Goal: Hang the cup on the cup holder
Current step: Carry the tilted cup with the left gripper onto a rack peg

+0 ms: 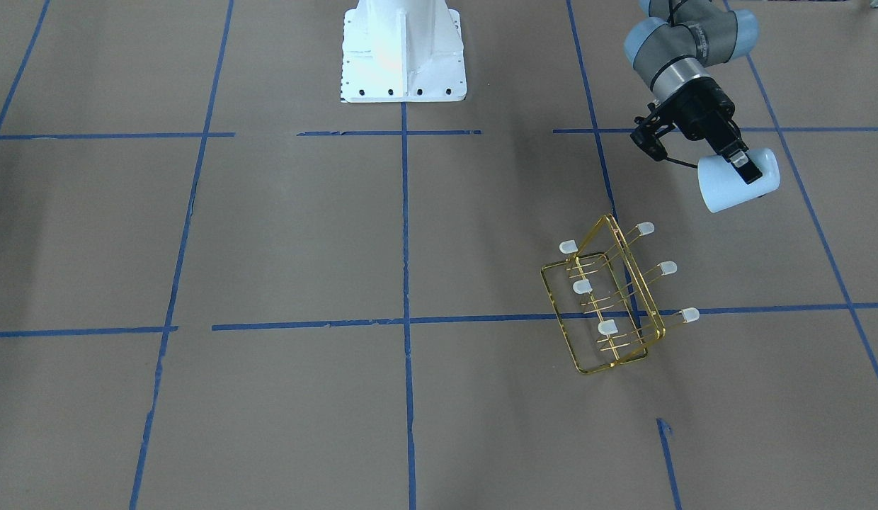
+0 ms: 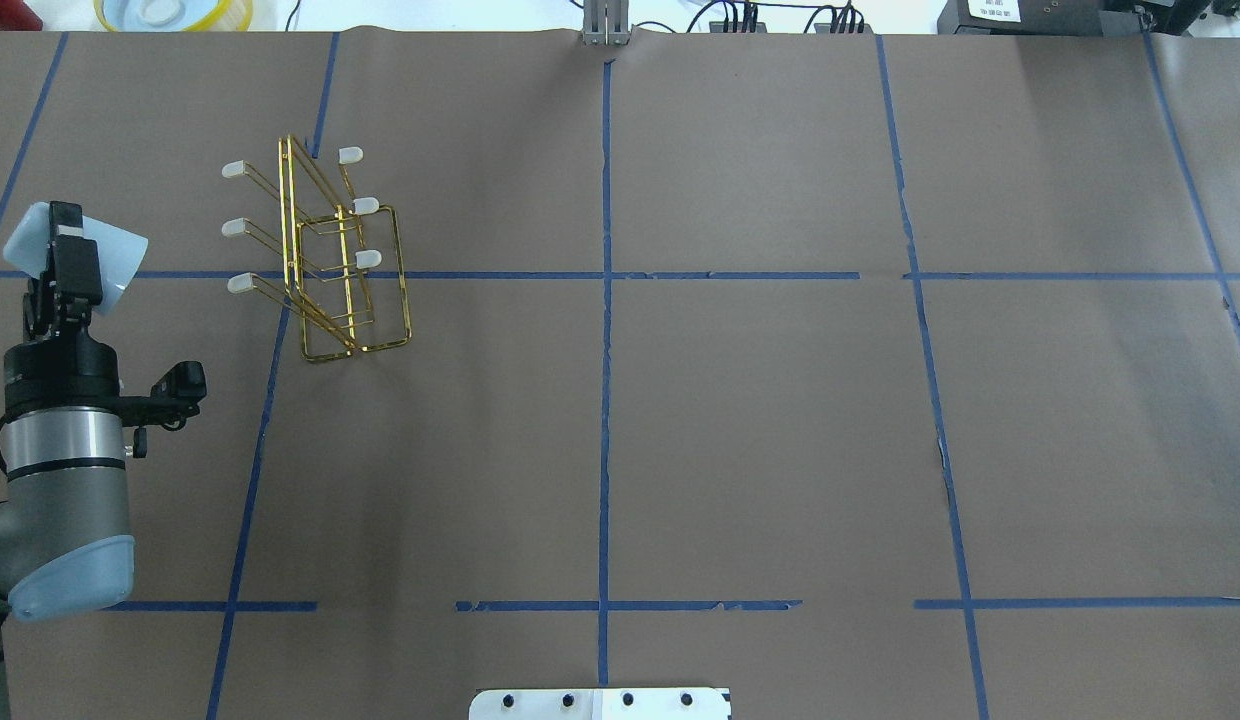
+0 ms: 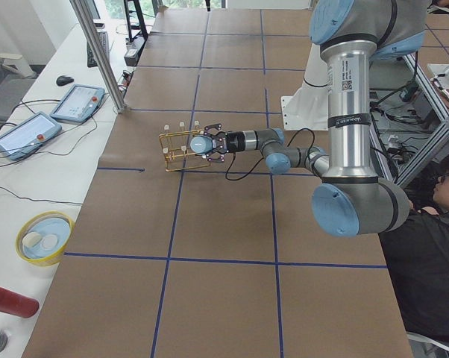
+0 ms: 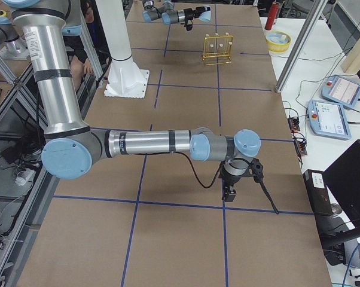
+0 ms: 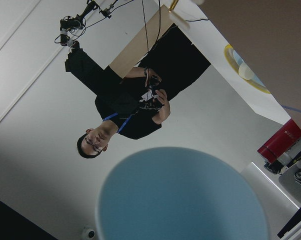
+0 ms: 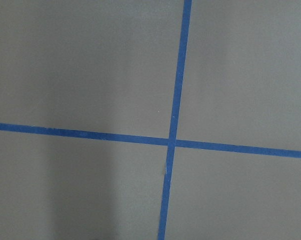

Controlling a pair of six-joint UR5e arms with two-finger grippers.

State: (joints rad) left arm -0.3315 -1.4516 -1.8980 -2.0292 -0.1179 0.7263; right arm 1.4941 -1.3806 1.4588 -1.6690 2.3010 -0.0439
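**Light, smooth cup held sideways in the left gripper, apart from the rack**

The left gripper [image 1: 745, 170] is clamped on the cup [image 1: 721, 190]. One black finger lies across the outer wall. The other finger is hidden, so I cannot tell if it sits inside the mouth or on the far wall. The cup is in the air and lies on its side. It is near the cup holder [image 1: 609, 301] but does not touch it.

The right gripper [image 4: 229, 194] hangs over the table [image 1: 269, 248], well apart from both. Its jaws stand wide open.

I judge the cup to be very light, thin plastic. The wall is smooth and tapered, so it can slip toward its narrow end, and a hard squeeze may bend it. A hold near the rim, with moderate force, seems best.

The holder is only thin wire and is probably light too. A push against a capped prong [image 1: 645, 229] may slide or tip it, so the mouth should come along the prong's line.
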